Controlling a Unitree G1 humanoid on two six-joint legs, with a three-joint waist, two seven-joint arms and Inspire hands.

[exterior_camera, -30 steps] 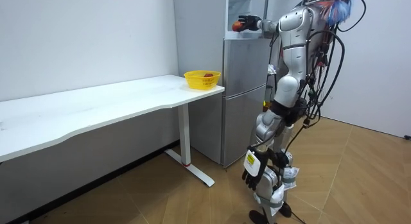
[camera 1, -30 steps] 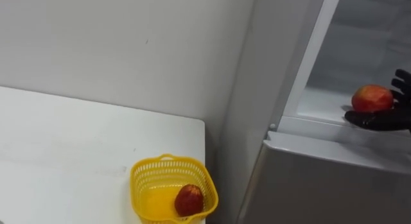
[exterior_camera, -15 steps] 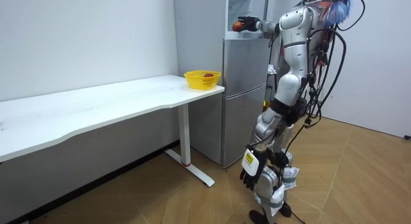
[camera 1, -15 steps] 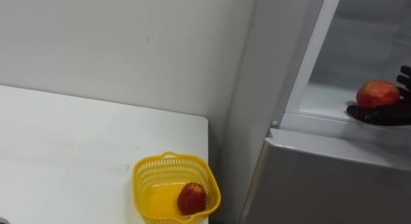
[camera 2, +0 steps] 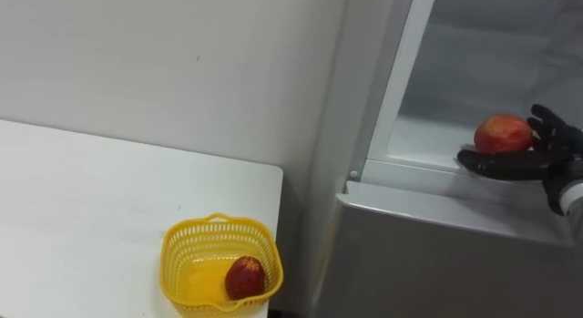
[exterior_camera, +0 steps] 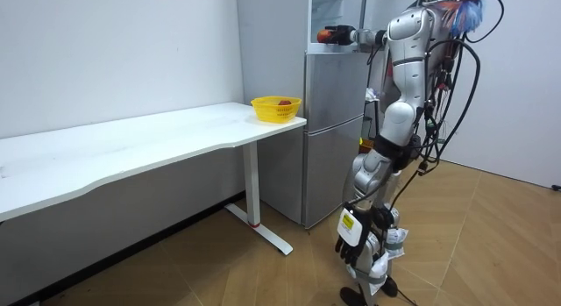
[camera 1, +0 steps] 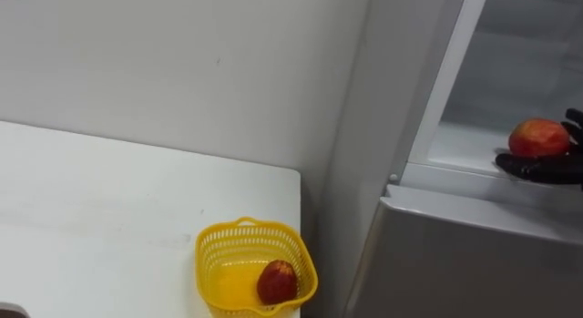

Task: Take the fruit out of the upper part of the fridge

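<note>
A yellow basket holding a second apple sits at the white table's corner, just beside the grey fridge. As a second ago, the right hand cups a red apple on the open upper compartment's front ledge. The left hand hangs by the leg.

Apple underside behind right robot hand

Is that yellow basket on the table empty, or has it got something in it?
Not empty: one red fruit lies inside the yellow basket, against its right wall.
</note>
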